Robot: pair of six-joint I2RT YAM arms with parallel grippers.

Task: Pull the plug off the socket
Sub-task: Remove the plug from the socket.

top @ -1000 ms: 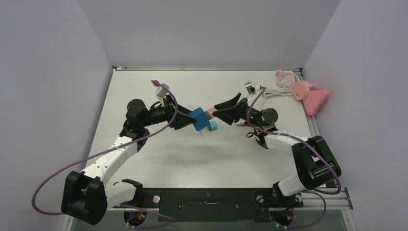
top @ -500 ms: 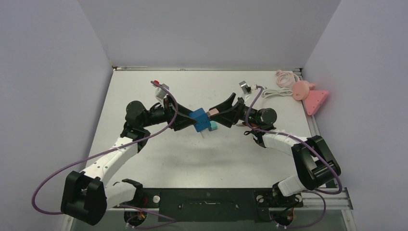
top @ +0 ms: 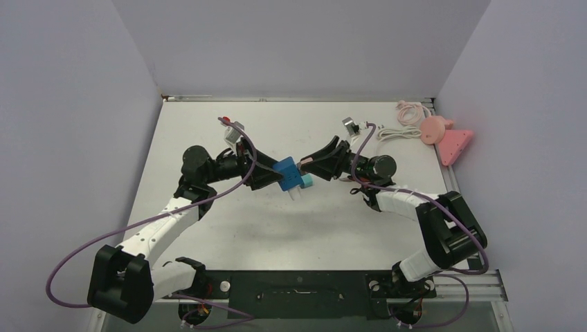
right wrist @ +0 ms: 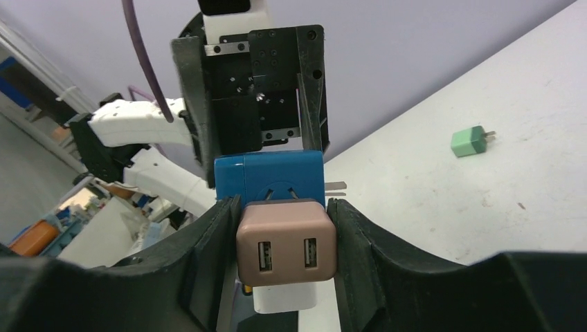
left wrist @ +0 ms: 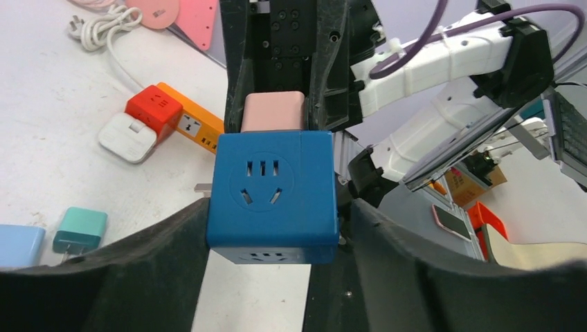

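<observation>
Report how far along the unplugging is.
Done: the left gripper has opened around the blue cube socket. In hand: the right gripper presses both sides of the pink two-port USB plug. Left: the plug sits fully seated in the socket, so pulling it out remains.

Right gripper (top: 311, 162) has advanced left to the blue socket cube (left wrist: 273, 197); its fingers (right wrist: 208, 249), previously spread wide, have closed against both sides of the pink plug (right wrist: 286, 245).

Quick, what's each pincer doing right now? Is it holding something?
Left pincer: opening, no longer holding the blue cube socket.
Right pincer: closed on the pink USB plug, which is plugged into the socket.
</observation>
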